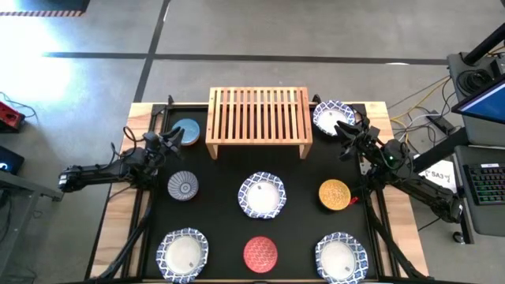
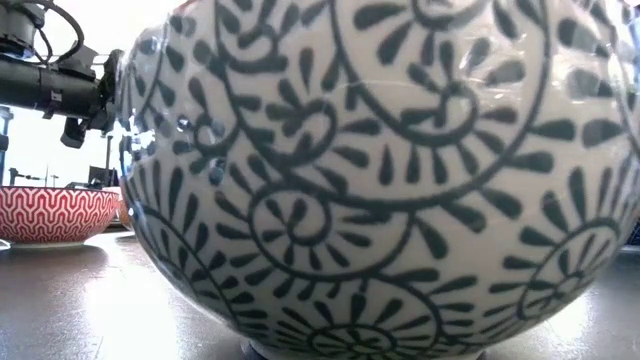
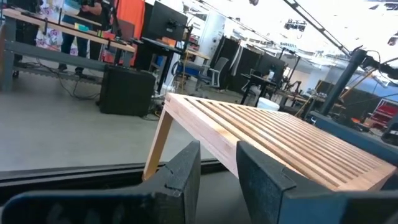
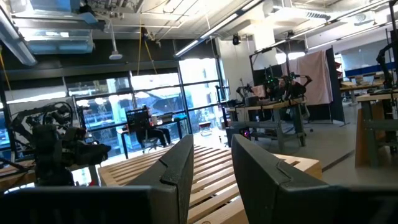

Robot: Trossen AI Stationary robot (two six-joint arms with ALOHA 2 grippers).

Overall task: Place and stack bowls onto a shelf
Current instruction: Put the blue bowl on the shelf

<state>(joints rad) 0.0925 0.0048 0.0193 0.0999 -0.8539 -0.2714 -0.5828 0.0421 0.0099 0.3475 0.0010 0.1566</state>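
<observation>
The light-wood slatted shelf (image 1: 257, 118) stands at the table's far middle, with nothing on it. Several bowls rest on their bases on the black mat. A blue one (image 1: 187, 132) and a grey-blue patterned one (image 1: 183, 186) are at the left. White blue-rimmed ones are at the far right (image 1: 334, 117), centre (image 1: 262, 195), near left (image 1: 182, 254) and near right (image 1: 341, 258). A yellow one (image 1: 334, 194) and a red one (image 1: 260, 254) complete them. My left gripper (image 1: 171, 143) is narrowly open and empty beside the blue bowl. My right gripper (image 1: 346, 143) is narrowly open and empty just near of the far-right white bowl.
Both wrist views look over the shelf top (image 3: 280, 140) (image 4: 205, 165) toward the room. In the low view a white patterned bowl (image 2: 400, 180) fills the picture, with the red bowl (image 2: 55, 215) at its left. Cables and a keyboard (image 1: 485, 185) lie off the table's right.
</observation>
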